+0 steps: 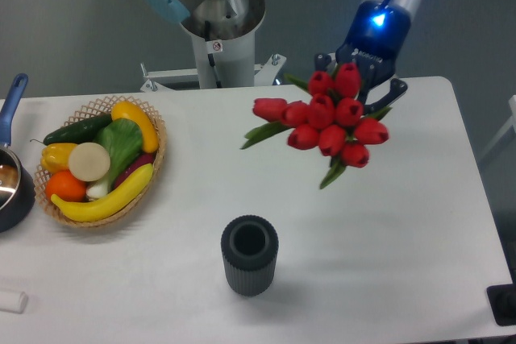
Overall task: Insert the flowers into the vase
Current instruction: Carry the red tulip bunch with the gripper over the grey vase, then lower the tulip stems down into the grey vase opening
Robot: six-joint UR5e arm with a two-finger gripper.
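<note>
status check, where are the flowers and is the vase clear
Gripper shut on the flowers, held up over the table, blooms toward camera. Vase upright, mouth open, nearer the camera and off to the left. Nothing between them; fruit basket far off.

A white table (403, 223) (rounded corners) stands before a plain grey wall (72, 22) — evenly lit.

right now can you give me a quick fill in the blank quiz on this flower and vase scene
1. The tool holds a bunch of ____ flowers above the table.
2. The vase stands upright, and its mouth is ____.
3. The fruit and vegetables lie in a woven ____ on the table's left side.
4. The long yellow fruit at the front of that container is a ____.

Missing words: red; empty; basket; banana
</note>
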